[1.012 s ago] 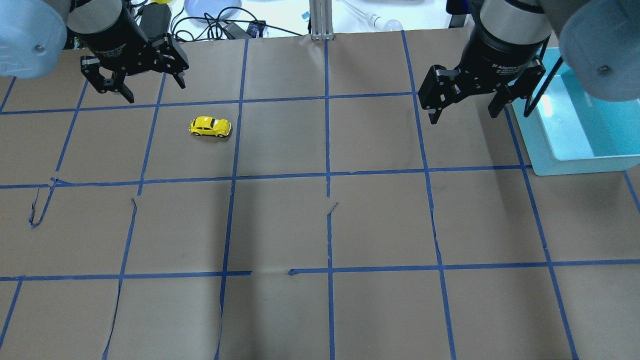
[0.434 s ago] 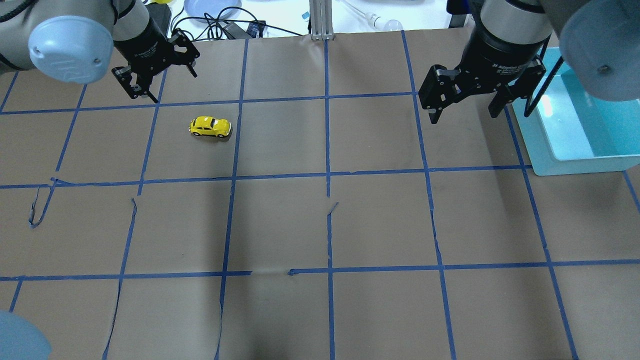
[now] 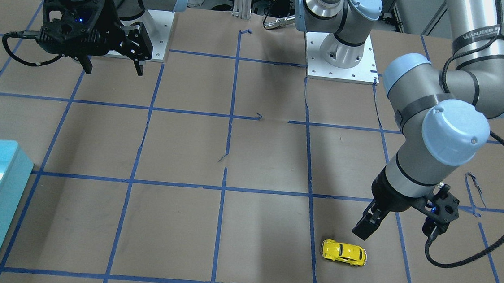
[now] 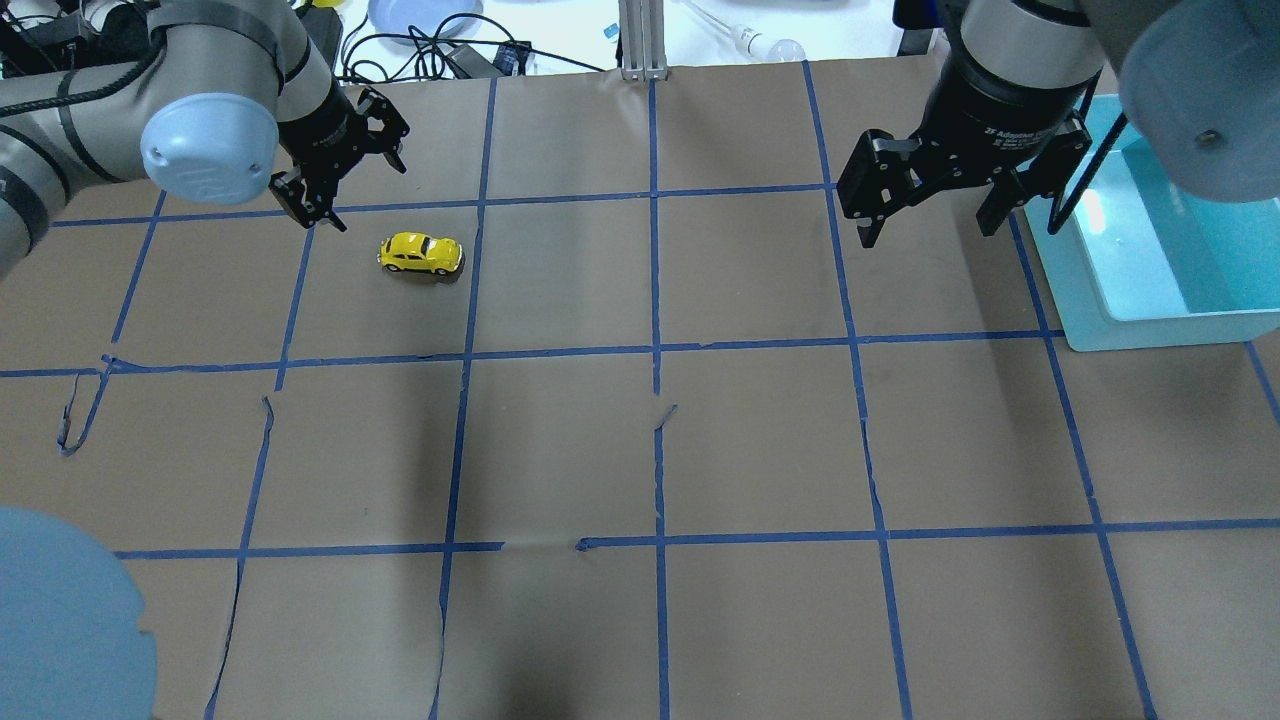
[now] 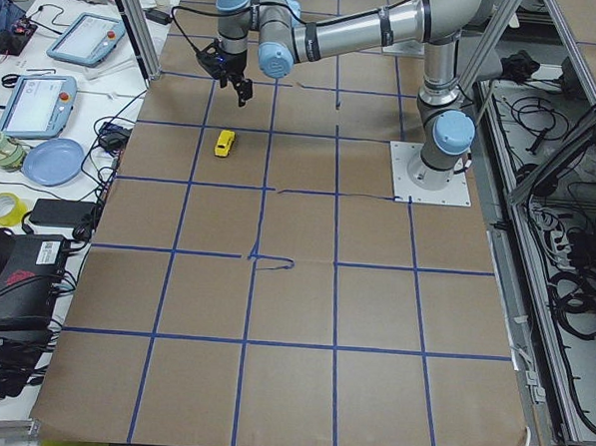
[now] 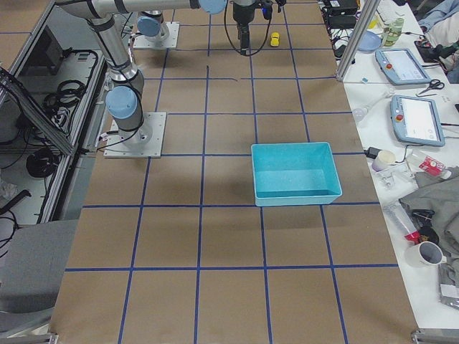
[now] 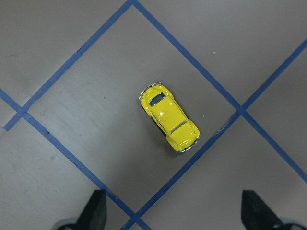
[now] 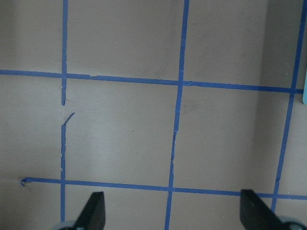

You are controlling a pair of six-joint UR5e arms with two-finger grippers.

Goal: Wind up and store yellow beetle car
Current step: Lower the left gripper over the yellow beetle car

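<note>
The yellow beetle car (image 4: 421,253) stands on its wheels on the brown paper table, left of centre and toward the far side. It also shows in the front view (image 3: 344,252) and in the left wrist view (image 7: 169,117). My left gripper (image 4: 369,197) is open and empty. It hovers just beyond and left of the car without touching it, as the front view (image 3: 398,231) also shows. My right gripper (image 4: 928,235) is open and empty, high above the table beside the teal bin (image 4: 1150,330).
The brown paper cover has a blue tape grid with several broken, peeling ends. Beyond the far edge lie cables, a blue plate (image 4: 420,15) and a light bulb (image 4: 780,47). The teal bin (image 3: 0,193) stands at the table's right side.
My left arm has swung in from the far left corner toward the car, with the gripper turned and lower. The car and my right arm have not moved.
</note>
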